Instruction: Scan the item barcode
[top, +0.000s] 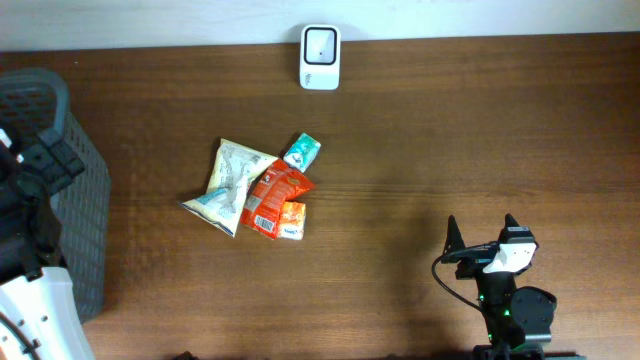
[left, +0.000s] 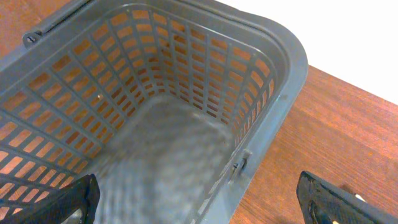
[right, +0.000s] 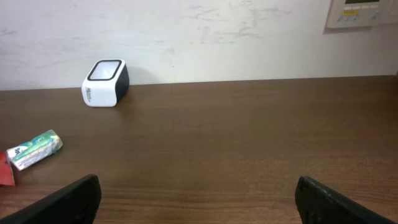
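Note:
A small pile of items lies left of the table's middle: a white-green pouch (top: 228, 185), a red packet (top: 272, 198), an orange packet (top: 292, 220) and a teal pack (top: 300, 151). The teal pack (right: 37, 149) also shows at the left of the right wrist view. The white barcode scanner (top: 320, 57) stands at the far edge by the wall, its window up; it is also the scanner (right: 106, 83) in the right wrist view. My right gripper (top: 482, 232) is open and empty near the front right, far from the pile. My left gripper (left: 199, 205) hangs open and empty over the basket's rim.
A grey mesh basket (top: 85, 200) stands at the table's left edge; its inside (left: 168, 149) holds nothing. A white wall runs behind the far edge of the table. Bare wood (right: 249, 137) stretches between my right gripper and the scanner.

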